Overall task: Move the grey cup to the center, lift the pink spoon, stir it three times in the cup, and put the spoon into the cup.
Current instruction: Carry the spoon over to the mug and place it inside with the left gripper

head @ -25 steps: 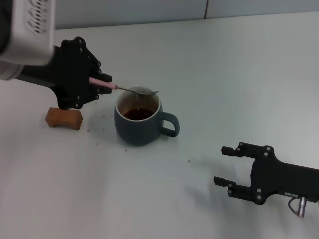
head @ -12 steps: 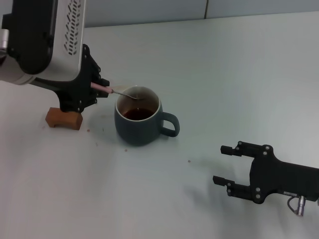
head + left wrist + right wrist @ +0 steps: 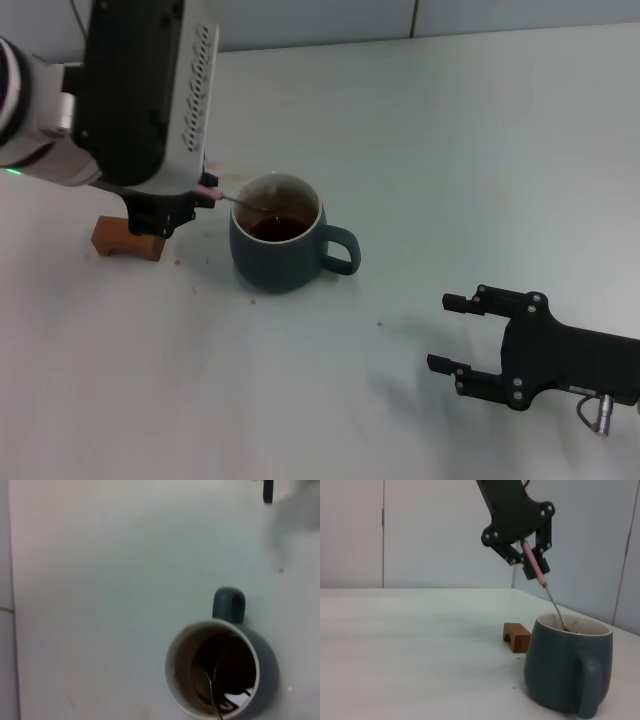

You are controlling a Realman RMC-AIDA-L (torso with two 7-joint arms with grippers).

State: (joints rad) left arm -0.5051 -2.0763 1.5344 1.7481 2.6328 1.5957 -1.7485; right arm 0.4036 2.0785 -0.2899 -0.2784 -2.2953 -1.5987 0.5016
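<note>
The grey cup (image 3: 280, 245), holding dark liquid, stands mid-table with its handle (image 3: 341, 250) toward the right. My left gripper (image 3: 200, 196) hangs just left of the rim, shut on the pink spoon (image 3: 212, 191) by its handle. The spoon slants down into the cup (image 3: 567, 675); the right wrist view shows the left gripper (image 3: 532, 562) above it, gripping the pink spoon (image 3: 535, 566). From above, the spoon's metal bowl (image 3: 212, 690) lies inside the cup (image 3: 172, 667), at the liquid. My right gripper (image 3: 450, 332) rests open at the lower right, apart from the cup.
A brown wooden block (image 3: 126, 238) sits on the table left of the cup, under the left arm; it also shows as the block (image 3: 516, 636) behind the cup. Small crumbs dot the white table (image 3: 450, 150).
The left arm has swung upright over the table. The spoon has tipped from nearly level above the rim to slanting down, its bowl now inside the cup. The right arm has not moved.
</note>
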